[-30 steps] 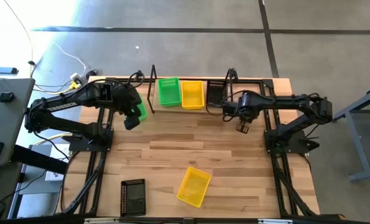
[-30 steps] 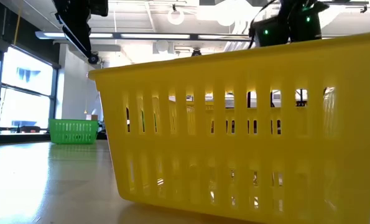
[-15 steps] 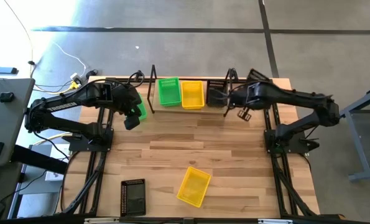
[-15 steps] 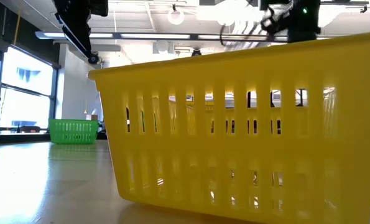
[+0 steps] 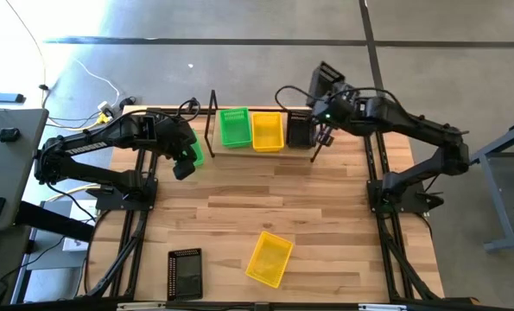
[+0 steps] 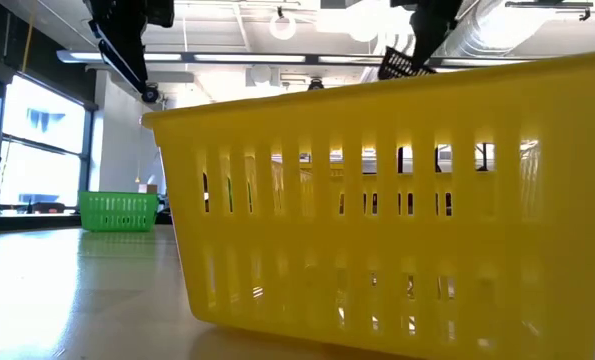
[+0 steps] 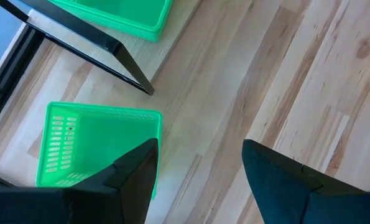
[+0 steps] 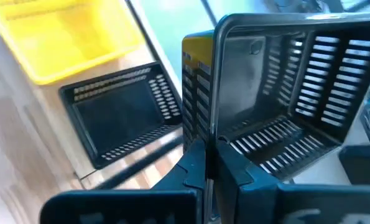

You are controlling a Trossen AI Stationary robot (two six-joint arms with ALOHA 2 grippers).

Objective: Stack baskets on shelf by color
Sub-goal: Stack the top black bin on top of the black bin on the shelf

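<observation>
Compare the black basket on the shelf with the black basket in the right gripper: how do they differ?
The black basket on the shelf sits flat, opening upward, free of any gripper. The held black basket is lifted and tipped on its side, its wall pinched by the right gripper. Both are black with slotted sides.

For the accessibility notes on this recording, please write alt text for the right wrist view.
The right gripper is shut on the rim of a black slotted plastic basket, held tilted above the shelf. Below sit another black mesh basket and a yellow plastic basket beside it on the light wooden shelf.
</observation>
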